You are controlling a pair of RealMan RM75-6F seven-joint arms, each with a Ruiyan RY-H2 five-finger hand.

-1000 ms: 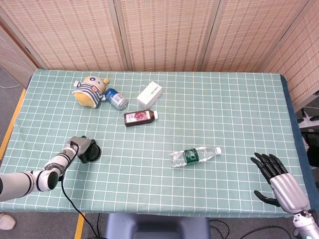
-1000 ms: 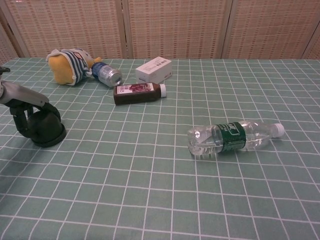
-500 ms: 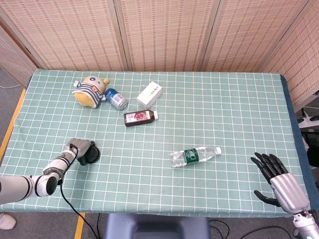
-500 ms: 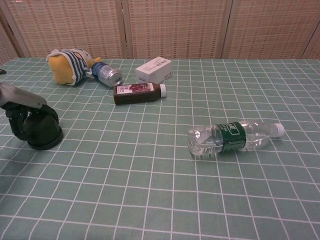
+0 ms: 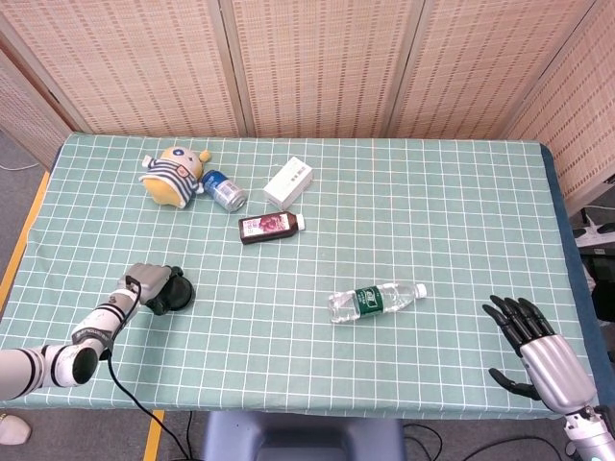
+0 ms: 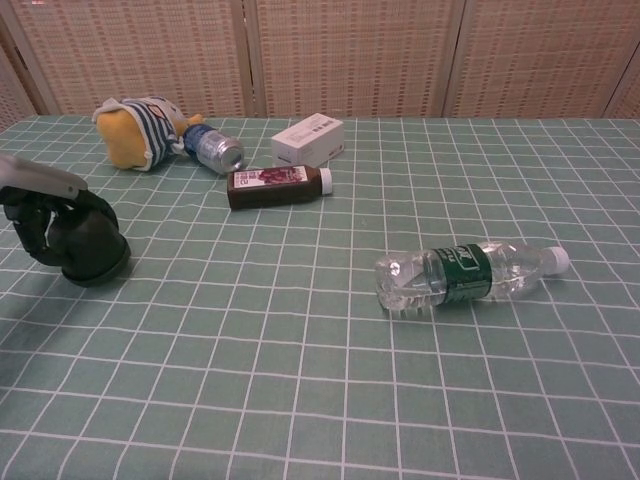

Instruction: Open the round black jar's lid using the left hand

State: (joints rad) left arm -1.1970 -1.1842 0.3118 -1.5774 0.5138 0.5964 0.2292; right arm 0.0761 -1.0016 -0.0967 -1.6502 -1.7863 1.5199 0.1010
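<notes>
Now the left hand (image 5: pixel 146 281) is wrapping its dark fingers (image 6: pixel 30 222) around the round black jar (image 6: pixel 88 240), gripping it from the jar's left side near the left front part of the table (image 5: pixel 442 211). The jar is sitting on the green checked cloth, and in the chest view it is looking a little tilted, though I cannot tell if its base is fully on the cloth. Whether the lid is loose or tight is also not visible.

Behind the jar, well apart, a striped plush toy (image 5: pixel 174 175) is lying near the far left edge, with a blue can (image 5: pixel 224 190) lying just beside it. A white box (image 5: pixel 288 181) is lying further to the right, and a dark juice bottle (image 5: pixel 271 227) is lying on its side near the box. Near the middle of the table a clear water bottle (image 5: pixel 376 301) with a green label is lying on its side.

At the right front corner the right hand (image 5: pixel 533 348) is holding nothing, its fingers spread apart.
</notes>
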